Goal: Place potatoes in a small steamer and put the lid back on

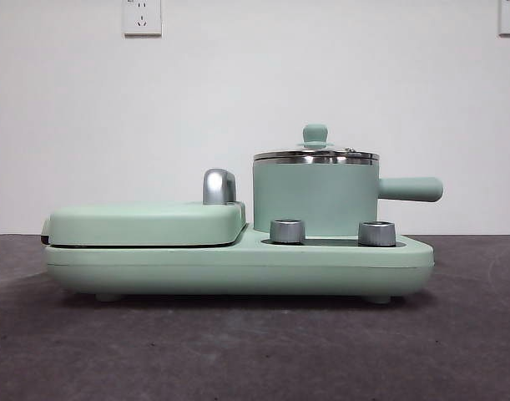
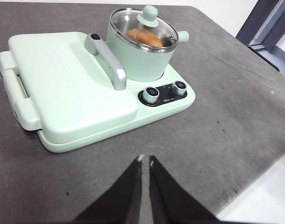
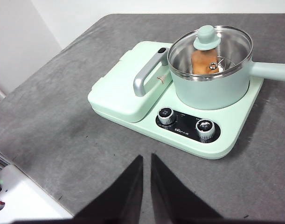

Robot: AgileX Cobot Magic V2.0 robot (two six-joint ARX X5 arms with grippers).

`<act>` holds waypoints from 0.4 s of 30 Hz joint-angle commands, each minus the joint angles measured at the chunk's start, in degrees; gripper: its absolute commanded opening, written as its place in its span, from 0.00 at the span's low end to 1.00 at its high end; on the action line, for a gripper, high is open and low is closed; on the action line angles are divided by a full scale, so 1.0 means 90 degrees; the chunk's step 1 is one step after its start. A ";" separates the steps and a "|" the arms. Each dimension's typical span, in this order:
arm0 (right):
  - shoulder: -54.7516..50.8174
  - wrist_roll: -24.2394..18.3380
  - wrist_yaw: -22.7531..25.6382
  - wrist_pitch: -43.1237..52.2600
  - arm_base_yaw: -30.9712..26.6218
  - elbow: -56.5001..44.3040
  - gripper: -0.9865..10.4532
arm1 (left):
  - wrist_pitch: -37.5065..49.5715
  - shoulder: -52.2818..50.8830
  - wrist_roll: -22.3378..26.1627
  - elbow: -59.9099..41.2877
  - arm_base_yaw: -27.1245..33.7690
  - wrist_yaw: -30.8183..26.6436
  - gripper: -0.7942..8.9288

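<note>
The small mint-green steamer (image 1: 315,199) stands on the right half of the mint-green cooker base (image 1: 238,267), its stubby handle (image 1: 411,190) pointing right. The glass lid (image 1: 315,154) with its green knob (image 1: 315,134) sits on the steamer. Through the lid, the orange-brown potato (image 2: 143,38) lies inside the pot, and it also shows in the right wrist view (image 3: 203,60). My left gripper (image 2: 145,161) is shut and empty, held back over the grey table in front of the cooker. My right gripper (image 3: 146,157) is shut and empty, also back from the cooker.
The flat griddle with its closed cover (image 1: 146,224) and steel handle (image 1: 219,186) takes up the left half of the base. Two steel knobs (image 1: 288,231) sit at the front below the steamer. The table's edge (image 2: 254,186) lies near the left gripper.
</note>
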 commanded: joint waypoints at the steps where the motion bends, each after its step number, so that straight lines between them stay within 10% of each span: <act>1: 0.0027 -0.0058 0.0002 0.0075 0.0034 0.0041 0.11 | 0.0075 0.0032 0.0000 0.0080 -0.0029 0.0005 0.11; 8: 0.0027 -0.0061 0.0002 0.0075 0.0034 0.0041 0.11 | 0.0831 -0.0391 0.0053 -0.0675 0.1263 0.0192 0.11; 12: 0.0027 -0.0058 0.0000 0.0075 0.0034 0.0041 0.11 | 0.2198 -0.0996 0.1027 -0.1892 0.2516 0.0153 0.11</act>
